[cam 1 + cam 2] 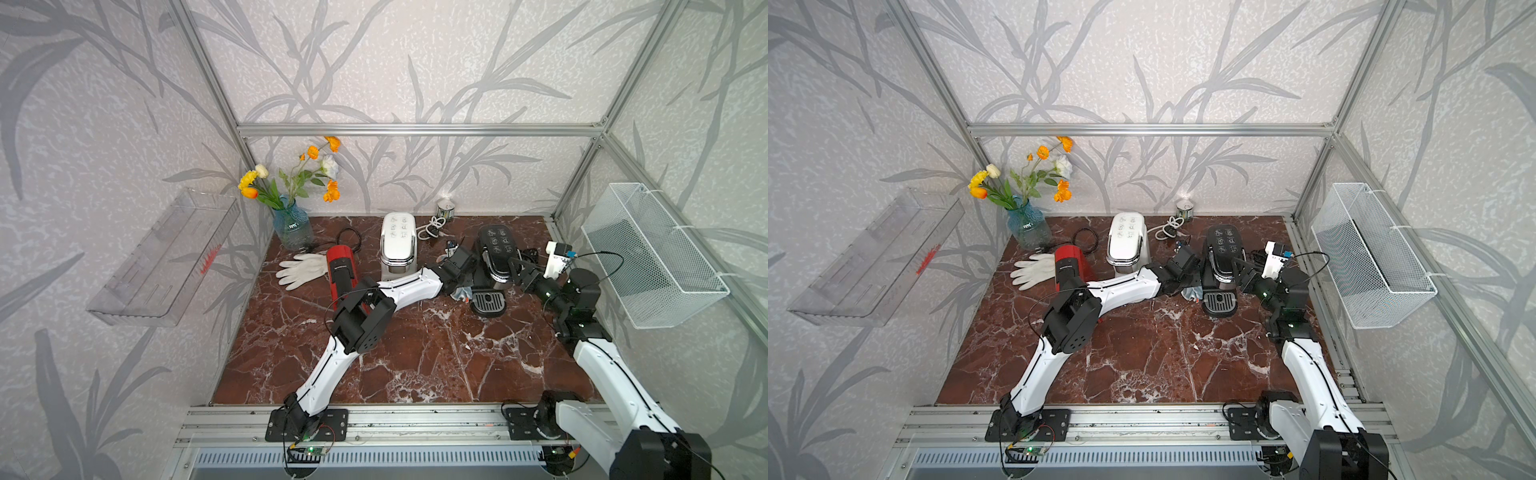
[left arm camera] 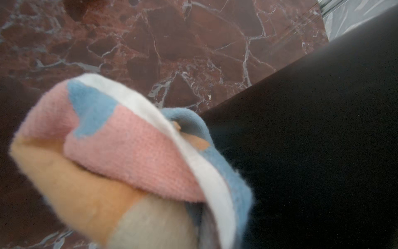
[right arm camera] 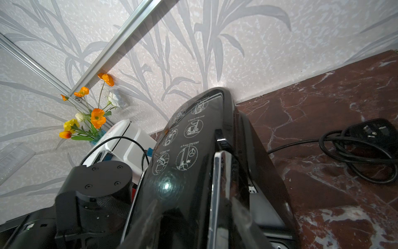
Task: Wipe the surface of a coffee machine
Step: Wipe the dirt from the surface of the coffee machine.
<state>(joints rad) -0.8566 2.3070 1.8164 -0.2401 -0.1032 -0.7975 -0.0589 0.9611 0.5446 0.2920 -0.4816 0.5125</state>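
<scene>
The black coffee machine [image 1: 496, 249] [image 1: 1223, 249] stands at the back right of the marble table, its printed lid close up in the right wrist view [image 3: 189, 172]. My left gripper [image 1: 467, 279] [image 1: 1196, 279] is shut on a pink, blue, orange and white cloth [image 2: 129, 151] [image 1: 461, 293]. The cloth lies against the machine's left side wall [image 2: 312, 140] and hides the left fingers. My right gripper [image 1: 517, 266] [image 1: 1241, 266] reaches in from the right, its jaws part open beside the machine's chrome handle [image 3: 217, 194].
A white coffee machine [image 1: 398, 243] and a red one [image 1: 340, 270] stand to the left, with white gloves [image 1: 301, 270] and a vase of flowers [image 1: 293, 228] beyond. The drip tray [image 1: 488, 303] juts forward. A coiled black cable [image 3: 366, 146] lies behind. A wire basket [image 1: 652, 253] hangs on the right wall.
</scene>
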